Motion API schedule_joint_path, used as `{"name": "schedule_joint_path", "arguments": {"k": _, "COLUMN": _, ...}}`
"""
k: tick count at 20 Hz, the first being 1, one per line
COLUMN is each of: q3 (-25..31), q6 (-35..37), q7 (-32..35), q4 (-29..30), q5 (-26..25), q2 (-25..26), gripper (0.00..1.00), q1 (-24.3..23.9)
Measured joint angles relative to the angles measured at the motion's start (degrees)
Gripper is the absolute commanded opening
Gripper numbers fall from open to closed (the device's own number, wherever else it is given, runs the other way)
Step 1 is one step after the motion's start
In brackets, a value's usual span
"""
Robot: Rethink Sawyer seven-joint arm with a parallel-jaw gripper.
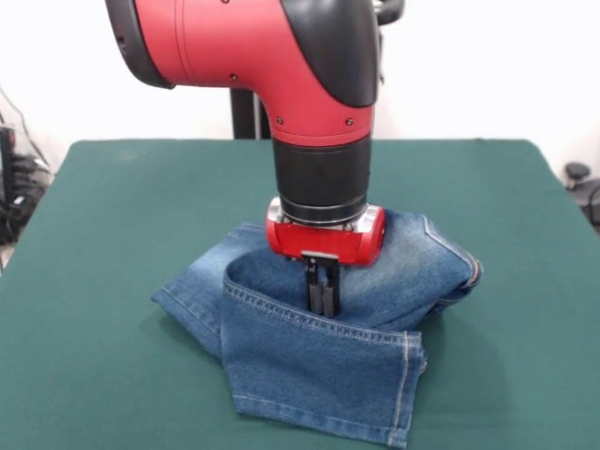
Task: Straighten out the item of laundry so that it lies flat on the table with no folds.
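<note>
While the red and black robot arm (309,103) reaches down over the wide dark green table (94,375), its gripper (323,302) has fingers pressed together, pinching a fold of small blue denim jeans (319,366), crumpled, folded over, near the table's middle.

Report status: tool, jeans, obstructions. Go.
Tool shut, down on a fold. Jeans bunched and folded on the green table, not flat. Nothing else in the way.
</note>
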Motion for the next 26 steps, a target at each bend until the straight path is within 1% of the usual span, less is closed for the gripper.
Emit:
{"name": "schedule_joint_path", "arguments": {"k": 20, "q3": -0.01, "q6": -0.02, "q7": 0.00, "q4": 0.86, "q5": 0.54, "q2": -0.04, "gripper": 0.00, "q1": 0.25}}
{"name": "schedule_joint_path", "arguments": {"k": 24, "q3": 0.12, "q6": -0.03, "q7": 0.00, "q4": 2.90, "q5": 3.79, "q2": -0.32, "gripper": 0.00, "q1": 0.05}}
{"name": "schedule_joint_path", "arguments": {"k": 26, "q3": 0.36, "q6": 0.39, "q7": 0.00, "q4": 4.88, "q5": 6.87, "q2": -0.60, "gripper": 0.00, "q1": -0.27}}
